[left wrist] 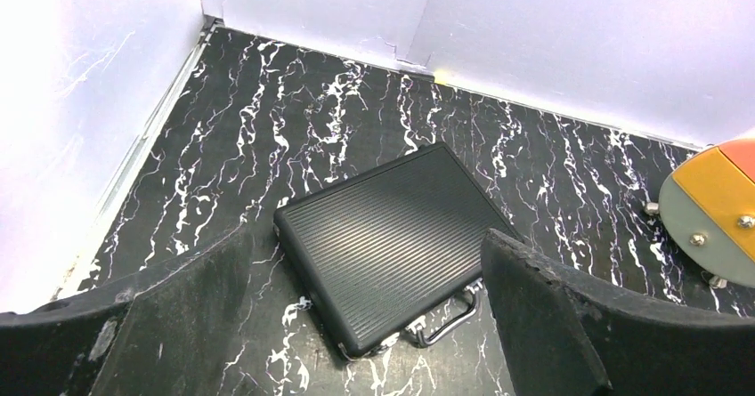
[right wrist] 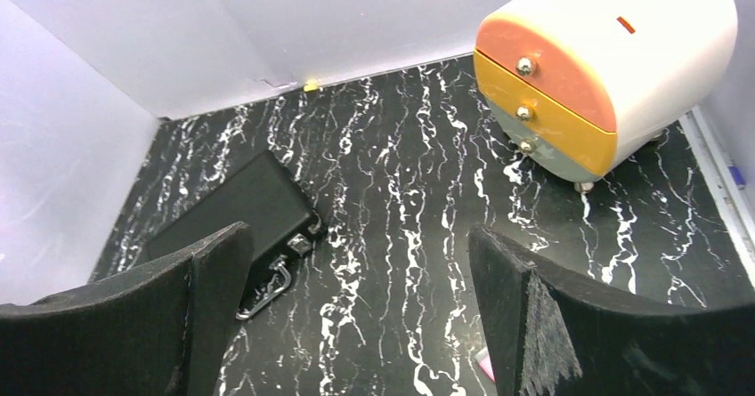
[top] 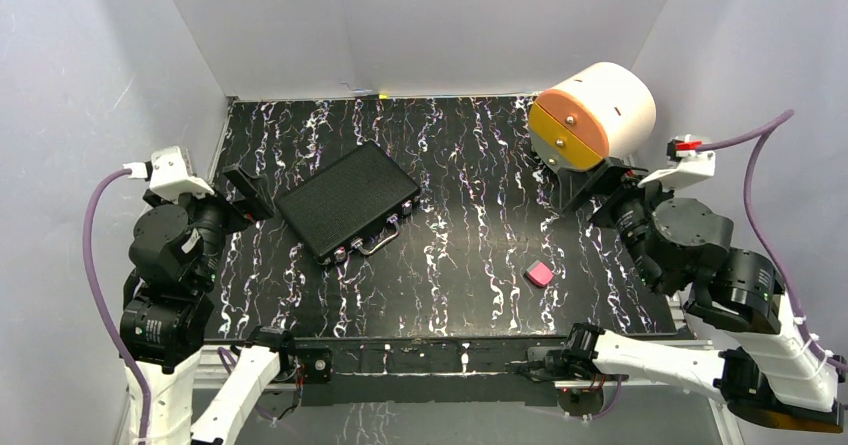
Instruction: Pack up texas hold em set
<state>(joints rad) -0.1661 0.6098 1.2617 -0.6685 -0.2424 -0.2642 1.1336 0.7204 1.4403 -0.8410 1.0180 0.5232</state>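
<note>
The texas hold em set shows as a black ribbed case [top: 347, 201] lying closed and flat on the marbled table, left of centre, with its silver handle [top: 378, 242] and latches facing the near edge. My left gripper [top: 245, 193] hovers just left of the case, open and empty. In the left wrist view the case [left wrist: 392, 231] lies between and beyond the spread fingers of the left gripper [left wrist: 365, 236]. My right gripper [top: 595, 190] is open and empty at the right side, far from the case. The right wrist view has the case [right wrist: 236, 209] partly behind its left finger [right wrist: 191, 307].
A large cream-and-orange cylinder [top: 592, 115] stands at the back right, close to the right arm. A small pink block [top: 540, 274] lies on the table near the front right. White walls enclose the table on three sides.
</note>
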